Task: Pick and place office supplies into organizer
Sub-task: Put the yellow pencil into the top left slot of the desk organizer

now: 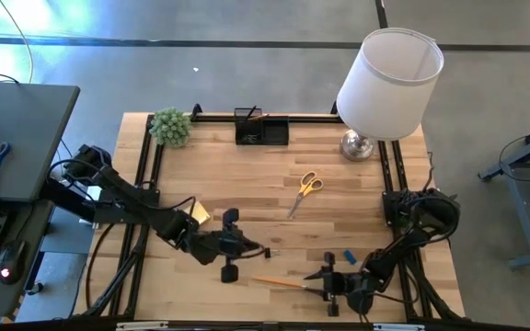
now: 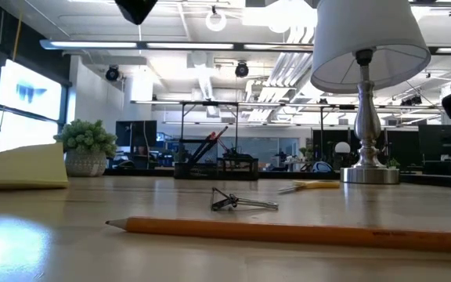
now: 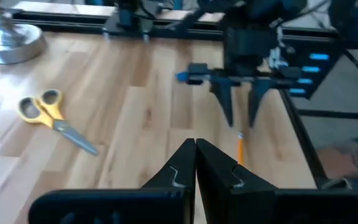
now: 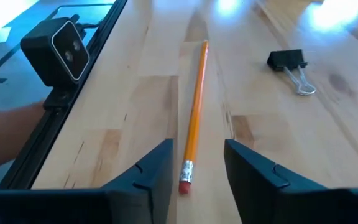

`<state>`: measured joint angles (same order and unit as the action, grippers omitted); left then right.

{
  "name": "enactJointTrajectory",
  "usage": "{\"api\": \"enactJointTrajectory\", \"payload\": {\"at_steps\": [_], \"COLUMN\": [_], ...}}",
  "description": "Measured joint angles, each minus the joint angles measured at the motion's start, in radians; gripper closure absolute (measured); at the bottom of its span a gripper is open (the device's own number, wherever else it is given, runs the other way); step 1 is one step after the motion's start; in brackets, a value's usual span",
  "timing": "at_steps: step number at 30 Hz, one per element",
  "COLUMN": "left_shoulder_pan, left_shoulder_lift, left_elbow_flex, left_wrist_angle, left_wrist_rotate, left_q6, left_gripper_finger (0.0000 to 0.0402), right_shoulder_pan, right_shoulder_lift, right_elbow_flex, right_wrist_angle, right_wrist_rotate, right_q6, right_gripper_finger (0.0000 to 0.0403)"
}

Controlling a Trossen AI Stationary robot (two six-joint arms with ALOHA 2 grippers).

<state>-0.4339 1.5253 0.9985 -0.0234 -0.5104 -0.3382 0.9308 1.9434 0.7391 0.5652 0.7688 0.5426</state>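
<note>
A: Which step is this?

B: The start of a pick, I'd judge. The right gripper (image 4: 197,165) hangs low at the near edge of the desk (image 1: 247,175), fingers spread, with the eraser end of the pencil (image 4: 195,109) lying between them. Nothing is gripped yet.

A: And the left arm?

B: Its gripper (image 3: 195,163) sits near the middle of the desk, fingers pressed together and holding nothing. It points toward the right arm and seems to be waiting.

A: Where does the pencil have to go?

B: Into the organizer (image 1: 261,128), at the far edge between the plant (image 1: 170,126) and the lamp (image 1: 389,81), well apart from the pencil. Something already stands in it, though I can't tell what.

A: So the next move?

B: Lower a touch, close on the pencil near its eraser, then lift and carry it across. It lies flat, so the fingers must reach right down to the wood.

A: What else is left?

B: The scissors (image 1: 305,190), a clip (image 4: 291,67), the sticky pad (image 1: 200,212) and a small blue block (image 1: 350,256) all lie loose on the desk.
</note>
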Motion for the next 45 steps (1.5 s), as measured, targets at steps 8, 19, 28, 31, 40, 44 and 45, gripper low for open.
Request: {"api": "enactJointTrajectory", "payload": {"at_steps": [8,19,28,31,40,44,45], "left_shoulder_pan": [0.002,0.003,0.003,0.003,0.003,0.003,0.003], "left_shoulder_lift": [0.0,0.0,0.0,0.0,0.0,0.0,0.0], "left_elbow_flex": [0.0,0.0,0.0,0.0,0.0,0.0,0.0], "left_wrist_angle": [0.031,0.031,0.027,0.027,0.028,0.028,0.028], "left_wrist_rotate": [-0.002,-0.002,-0.001,0.0,0.002,0.0,0.0], "left_q6": [0.064,0.081,0.08,0.08,0.08,0.08,0.08], "left_gripper_finger": [0.0398,0.0399,0.0399,0.0399,0.0399,0.0399,0.0399], "right_shoulder_pan": [0.043,0.056,0.036,0.033,0.025,0.025,0.025], "right_shoulder_lift": [0.0,0.083,0.162,0.162,0.174,0.175,0.175], "right_elbow_flex": [0.0,0.108,0.231,0.228,0.23,0.231,0.231], "right_wrist_angle": [0.0,-0.048,-0.254,-0.278,-0.314,-0.323,-0.323], "right_wrist_rotate": [0.071,0.147,0.194,0.155,0.121,0.114,0.113], "right_q6": [0.018,-0.036,0.025,0.071,0.159,0.158,0.156], "right_gripper_finger": [0.0288,0.0288,0.0288,0.0289,0.0298,0.034,0.0354]}}
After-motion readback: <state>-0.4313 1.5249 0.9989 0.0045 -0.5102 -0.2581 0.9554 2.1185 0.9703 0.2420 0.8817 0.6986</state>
